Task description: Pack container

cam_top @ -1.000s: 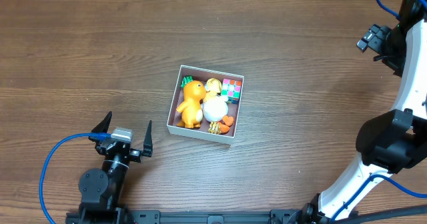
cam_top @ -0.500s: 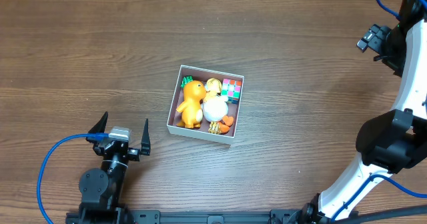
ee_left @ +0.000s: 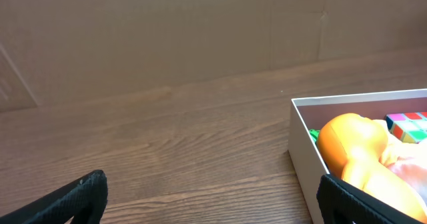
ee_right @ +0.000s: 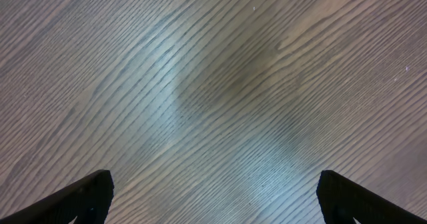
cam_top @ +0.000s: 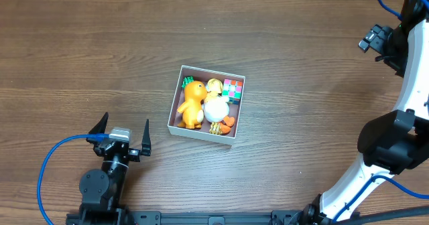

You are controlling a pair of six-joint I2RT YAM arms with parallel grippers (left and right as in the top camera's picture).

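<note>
The container (cam_top: 175,103), a square white-walled box, sits mid-table. Inside it are an orange toy (cam_top: 192,104), a white and yellow toy (cam_top: 216,107), a colourful cube (cam_top: 233,89) and a small orange piece (cam_top: 228,123). My left gripper (cam_top: 127,120) is open and empty, well above the table to the container's front left. In the left wrist view the container's white wall (ee_left: 303,151) and the orange toy (ee_left: 350,144) show just behind the right finger; the left gripper (ee_left: 212,187) holds nothing. My right gripper (ee_right: 215,187) is open over bare wood, far right at the back.
The right arm (cam_top: 389,144) curves along the table's right edge. A blue cable (cam_top: 50,168) loops beside the left arm's base. A brown wall (ee_left: 167,37) stands behind the table in the left wrist view.
My left gripper has shifted a little to the left, away from the container, then stayed still. The right arm and the toys have not moved.
</note>
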